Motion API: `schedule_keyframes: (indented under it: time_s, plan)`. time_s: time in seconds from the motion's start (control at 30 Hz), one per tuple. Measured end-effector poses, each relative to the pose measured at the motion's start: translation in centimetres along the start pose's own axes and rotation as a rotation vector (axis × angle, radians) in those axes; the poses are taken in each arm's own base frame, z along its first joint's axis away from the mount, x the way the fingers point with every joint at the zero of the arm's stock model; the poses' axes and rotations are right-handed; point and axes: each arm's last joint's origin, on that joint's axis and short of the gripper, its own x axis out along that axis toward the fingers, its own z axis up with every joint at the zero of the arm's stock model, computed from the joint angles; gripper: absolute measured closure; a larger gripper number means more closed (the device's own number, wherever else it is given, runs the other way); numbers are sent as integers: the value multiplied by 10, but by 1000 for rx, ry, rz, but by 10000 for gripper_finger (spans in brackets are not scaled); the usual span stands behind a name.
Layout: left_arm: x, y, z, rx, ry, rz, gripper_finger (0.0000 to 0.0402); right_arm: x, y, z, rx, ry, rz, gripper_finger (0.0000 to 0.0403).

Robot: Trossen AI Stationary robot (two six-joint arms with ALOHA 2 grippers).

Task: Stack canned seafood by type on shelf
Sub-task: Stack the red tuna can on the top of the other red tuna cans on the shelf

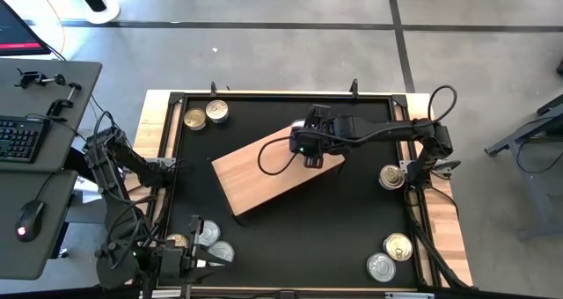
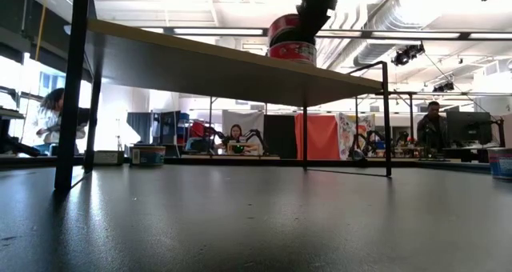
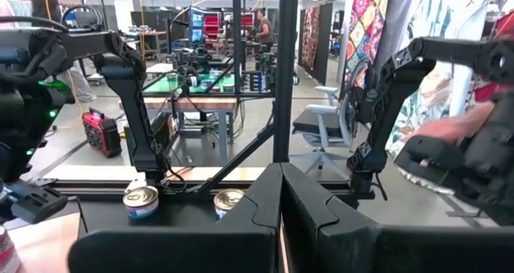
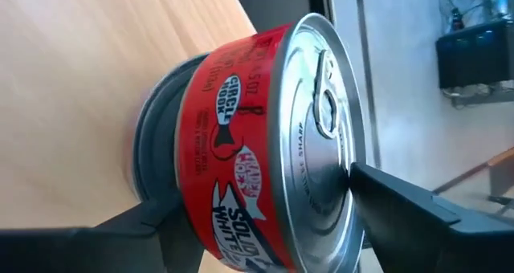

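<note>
— Red-labelled tin (image 4: 265, 136) fills the right wrist view; is it held?
— Yes; the right pincer (image 1: 313, 156) grips it, just over another tin on the shelf (image 1: 255, 180).
— Left pincer (image 3: 281, 217)?
— Together, parked.

A red-labelled tin (image 4: 257, 144) is held just over another tin on the tilted wooden shelf (image 1: 255, 180) mid-frame; other tins (image 1: 205, 115) lie scattered at the frame's corners.
</note>
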Motion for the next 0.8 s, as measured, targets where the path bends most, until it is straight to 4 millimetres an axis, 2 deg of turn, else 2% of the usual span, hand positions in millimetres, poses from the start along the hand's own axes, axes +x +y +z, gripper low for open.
schedule_keyframes:
  time_s: [0.2, 0.8]
  plan:
    - [0, 0, -2, 15, 10, 1, 402, -11, -4, 5, 43, -36, 67, 127]
    - [0, 0, -3, 33, 19, 10, 401, -12, -1, 1, 71, -3, 130, 127]
